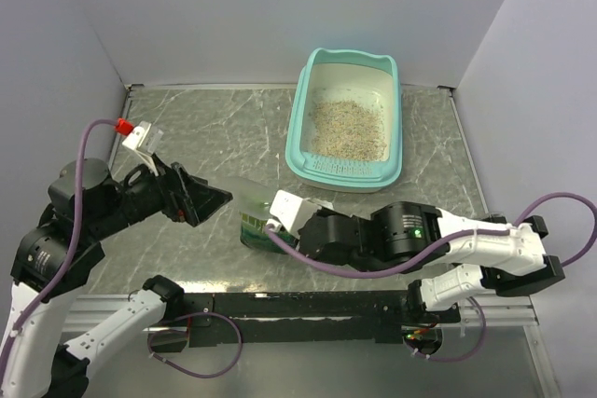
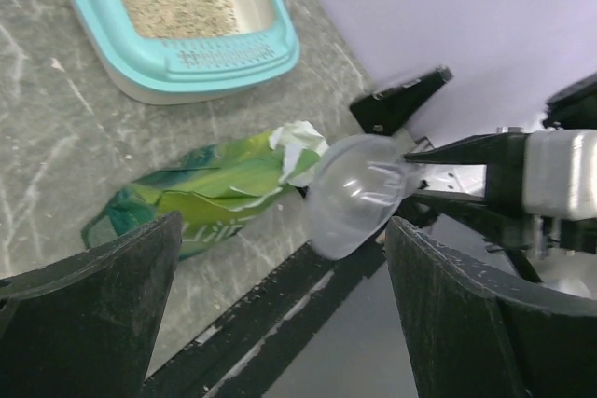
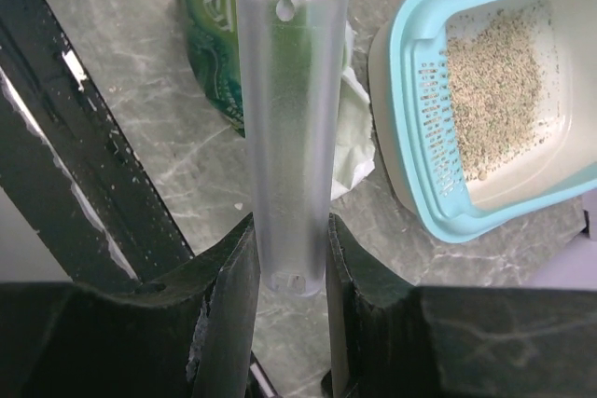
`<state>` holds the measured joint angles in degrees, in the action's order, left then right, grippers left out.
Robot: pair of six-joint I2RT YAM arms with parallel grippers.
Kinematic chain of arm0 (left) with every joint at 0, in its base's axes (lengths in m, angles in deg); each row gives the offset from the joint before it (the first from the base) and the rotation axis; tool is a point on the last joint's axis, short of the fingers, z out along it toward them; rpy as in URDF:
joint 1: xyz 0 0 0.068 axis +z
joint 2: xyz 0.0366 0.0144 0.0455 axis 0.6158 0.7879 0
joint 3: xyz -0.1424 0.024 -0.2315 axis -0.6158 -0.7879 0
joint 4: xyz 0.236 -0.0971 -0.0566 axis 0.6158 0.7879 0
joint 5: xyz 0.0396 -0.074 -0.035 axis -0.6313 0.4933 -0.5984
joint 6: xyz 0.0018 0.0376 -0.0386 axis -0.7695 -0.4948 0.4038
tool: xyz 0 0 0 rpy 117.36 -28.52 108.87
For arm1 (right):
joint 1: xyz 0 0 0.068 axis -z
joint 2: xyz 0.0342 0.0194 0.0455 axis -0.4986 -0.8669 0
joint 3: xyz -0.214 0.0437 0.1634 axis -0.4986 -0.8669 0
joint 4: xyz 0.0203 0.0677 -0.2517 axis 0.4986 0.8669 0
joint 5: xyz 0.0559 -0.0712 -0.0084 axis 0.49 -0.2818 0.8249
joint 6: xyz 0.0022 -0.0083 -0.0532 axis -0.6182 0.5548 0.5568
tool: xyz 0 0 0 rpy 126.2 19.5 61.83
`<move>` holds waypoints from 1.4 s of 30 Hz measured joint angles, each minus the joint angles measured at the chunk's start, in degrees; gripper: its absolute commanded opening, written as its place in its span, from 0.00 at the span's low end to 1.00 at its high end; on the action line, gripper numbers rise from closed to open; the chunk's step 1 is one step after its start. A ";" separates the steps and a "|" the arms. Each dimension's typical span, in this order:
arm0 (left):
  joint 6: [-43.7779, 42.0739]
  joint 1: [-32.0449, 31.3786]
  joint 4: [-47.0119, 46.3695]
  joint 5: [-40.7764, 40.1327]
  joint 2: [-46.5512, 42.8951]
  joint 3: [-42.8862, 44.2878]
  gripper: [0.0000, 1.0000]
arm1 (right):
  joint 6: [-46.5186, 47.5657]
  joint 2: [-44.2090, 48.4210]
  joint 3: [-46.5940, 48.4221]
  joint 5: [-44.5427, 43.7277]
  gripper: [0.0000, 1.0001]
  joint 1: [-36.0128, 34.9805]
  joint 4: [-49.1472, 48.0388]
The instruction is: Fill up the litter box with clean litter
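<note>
Clear plastic is the thing to mind: the scoop (image 3: 284, 137) is clamped by its handle between the fingers of the right gripper (image 3: 289, 253). Its bowl looks empty and is held up near the left gripper, high over the green pouch (image 2: 205, 193), which is slumped on the table (image 1: 205, 128). The left gripper (image 2: 284, 230) hangs with its fingers wide apart, holding nothing, at about 10 o'clock of the pouch. As I judge it, the step is to pass the scoop to the left gripper. It should go best if the left closes on the scoop while the right holds it still, and the right then lets go. The box (image 1: 345, 172) stands close by at 1 o'clock from the pouch. Tan litter (image 1: 348, 128) covers the middle of its white floor in a thin patch, with the far end bare. How much the pouch holds is hidden.
</note>
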<state>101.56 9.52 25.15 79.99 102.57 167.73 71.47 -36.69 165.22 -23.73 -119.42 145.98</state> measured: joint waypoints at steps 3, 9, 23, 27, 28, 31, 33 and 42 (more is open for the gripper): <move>0.87 0.00 -0.02 2.21 -0.76 0.00 0.92 | 0.07 -1.86 1.73 0.02 0.00 -1.16 1.57; 2.38 0.00 -0.48 5.64 -2.49 -0.07 0.80 | 0.20 -4.13 5.55 -0.52 0.00 -3.41 3.13; 2.82 0.00 -1.31 9.94 -2.62 -4.96 0.37 | 0.22 -5.95 7.17 -1.42 0.00 -6.51 3.69; 2.58 0.00 -1.27 10.49 -2.67 -5.49 0.01 | 0.20 -5.95 7.17 -1.53 0.00 -6.51 3.87; 1.81 -0.04 -1.14 10.29 -2.73 -5.55 0.01 | 0.22 -5.95 7.17 -1.75 0.14 -6.51 3.76; 1.57 -0.04 -1.22 10.05 -3.02 -5.66 0.01 | 0.15 -5.95 7.04 -2.36 0.71 -6.62 3.61; 1.46 -0.04 -1.22 9.64 -3.45 -5.84 0.01 | -0.31 -5.25 5.90 -3.50 0.86 -6.73 2.38; 1.64 -0.04 -3.87 5.44 -9.01 -9.03 0.01 | 0.37 6.60 0.11 -2.45 0.87 -2.62 -13.55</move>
<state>103.20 9.47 21.29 85.43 93.56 158.70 71.84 -30.09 165.33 -26.18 -122.04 132.43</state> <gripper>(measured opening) 0.092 0.886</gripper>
